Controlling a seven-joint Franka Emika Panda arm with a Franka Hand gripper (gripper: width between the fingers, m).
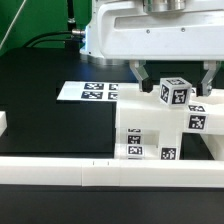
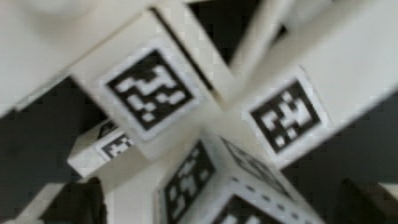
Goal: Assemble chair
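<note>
The chair parts are glossy white blocks with black-and-white tags. They stand joined in a cluster [image 1: 158, 135] at the exterior view's right, close to the front rail. A tagged cube-like piece [image 1: 173, 95] sits on top of the cluster. My gripper [image 1: 174, 88] hangs straight over it, open, with one finger [image 1: 143, 78] on each side and a gap showing between the fingers and the piece. The wrist view is blurred and filled by the tagged white pieces [image 2: 151, 85], very close.
The marker board [image 1: 88, 92] lies flat on the black table to the left of the cluster. A long plain white rail [image 1: 100, 175] runs along the front edge. A small white block [image 1: 3, 124] shows at the left border.
</note>
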